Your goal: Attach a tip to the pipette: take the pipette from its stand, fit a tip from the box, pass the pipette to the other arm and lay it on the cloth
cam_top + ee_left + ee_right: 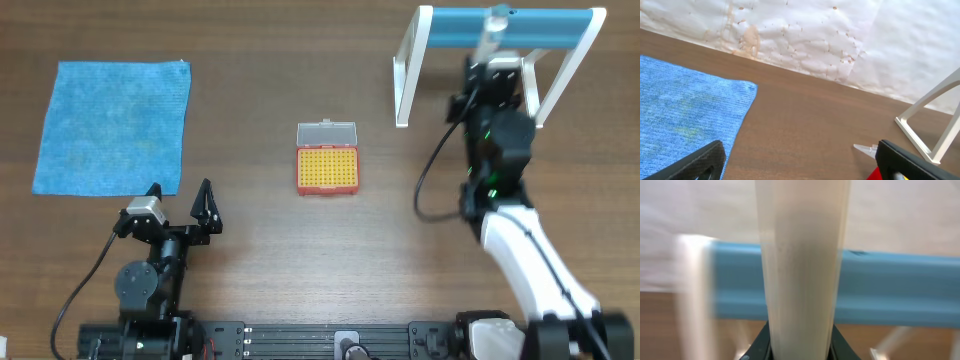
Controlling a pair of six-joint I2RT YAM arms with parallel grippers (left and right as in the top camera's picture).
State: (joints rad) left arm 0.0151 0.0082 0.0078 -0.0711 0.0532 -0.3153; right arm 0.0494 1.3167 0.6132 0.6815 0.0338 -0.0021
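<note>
Right gripper [800, 344] clasping pipette [801, 255] lifted off stand [550, 28] (blue-barred), left gripper [180, 190] agape, empty, by cloth [112, 128]

A brown wood-grain counter [250, 250] fills the scene. Behind its far edge stands a white wall [840, 35], wrinkled and marked with brownish stains.

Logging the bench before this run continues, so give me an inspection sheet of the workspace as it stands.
Surface: brown wood-grain table.
Job's things: blue cloth flat at far left; tip box mid-table, lid open, yellow tips; pipette in the right gripper, moving clear of the stand's blue bar.
Clutter: nothing seen.
Grippers: left gripper open, near its base below the cloth; right gripper at the pipette.
Cables: left arm's cable and right arm's cable, both black, looping on the table.
Surroundings: crumpled white backdrop behind the table.
</note>
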